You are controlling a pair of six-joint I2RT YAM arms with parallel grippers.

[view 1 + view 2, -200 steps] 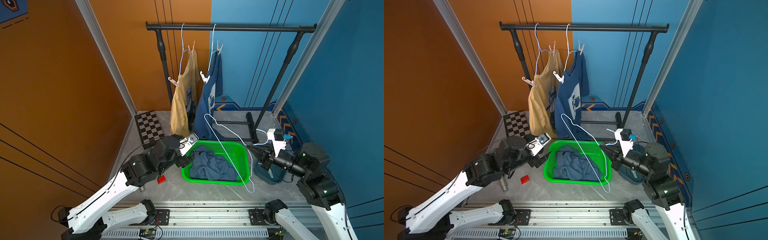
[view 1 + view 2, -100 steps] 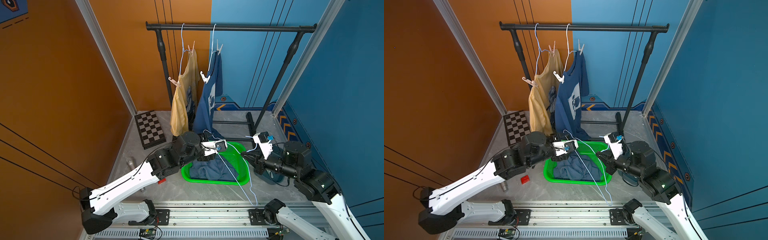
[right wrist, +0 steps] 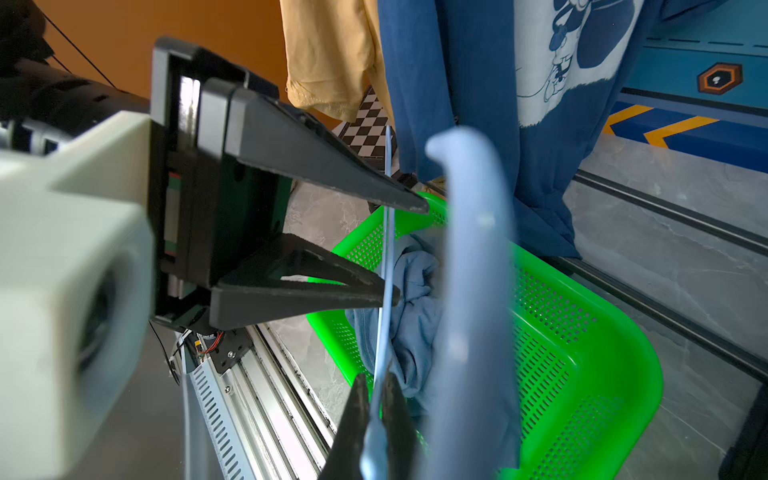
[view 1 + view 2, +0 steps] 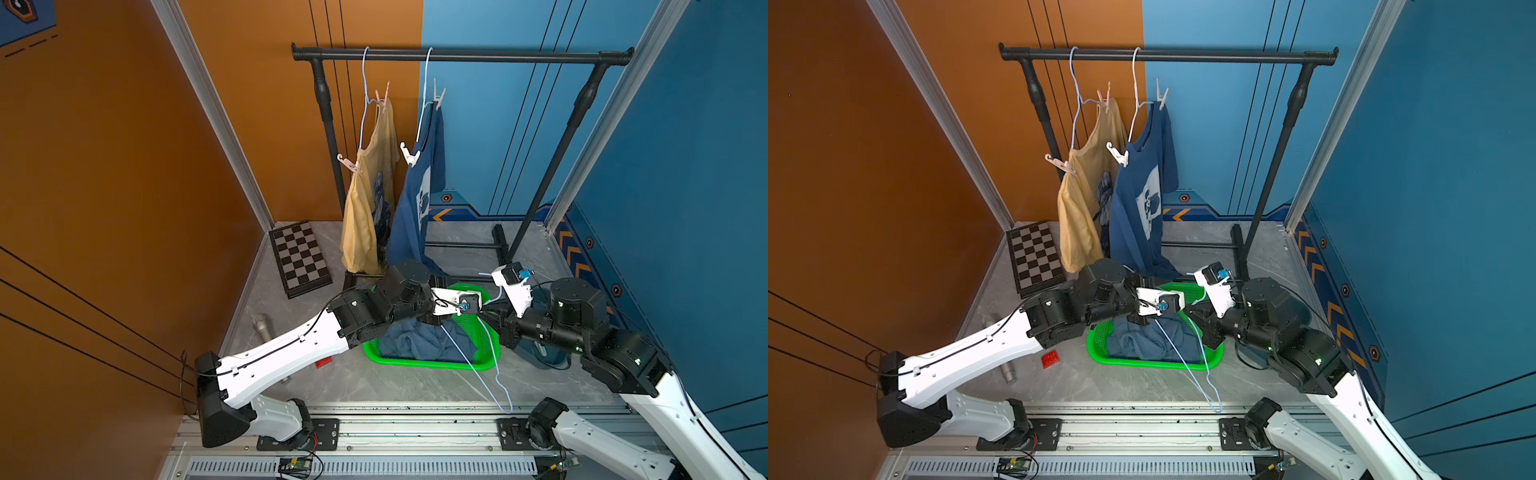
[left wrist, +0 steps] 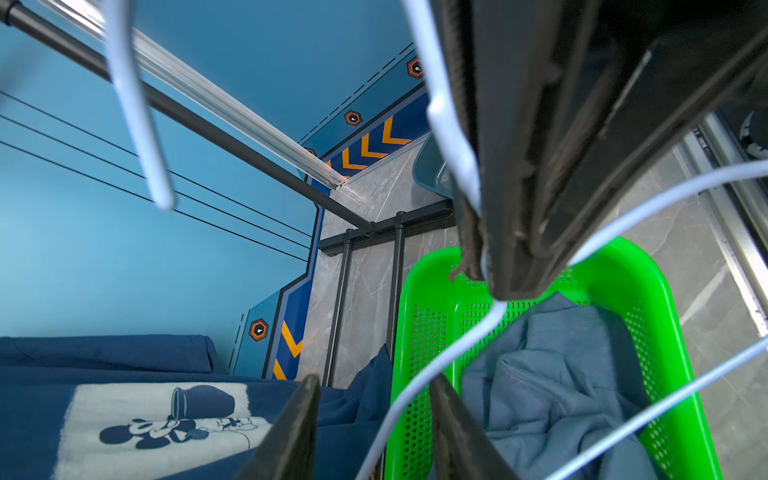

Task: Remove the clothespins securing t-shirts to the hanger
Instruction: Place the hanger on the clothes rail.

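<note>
**Step in hand:** passing the empty hanger (image 3: 473,291) from my right hand (image 3: 376,395) to my left hand (image 3: 409,249), above the green basket (image 4: 424,365). As I judge it, one hanger of three is cleared.

**How to do it well:**
- I should bring the left fingers shut squarely across the thin wire. It needs to sit on the pads rather than at the very tips, where it could slip out.
- I should let the right go only once the left grip is firm.
- I should keep the long lower wire out of the basket mesh and off the hem of the navy t-shirt (image 4: 419,199), which hangs just beside.

**Left hand:** part open, one finger either side of the wire, not pinching it that I can see.

**Right hand:** closed tight on the hanger wire.

**Slate-blue t-shirt** (image 4: 419,343): loose in the basket, no pins on it that I can make out.

**Yellow t-shirt** (image 4: 365,208): hanging from the rail (image 4: 498,56), two pink clothespins (image 4: 383,93) clipped on.

**Navy t-shirt:** on the rail, two white clothespins (image 4: 409,153) clipped on.
</note>
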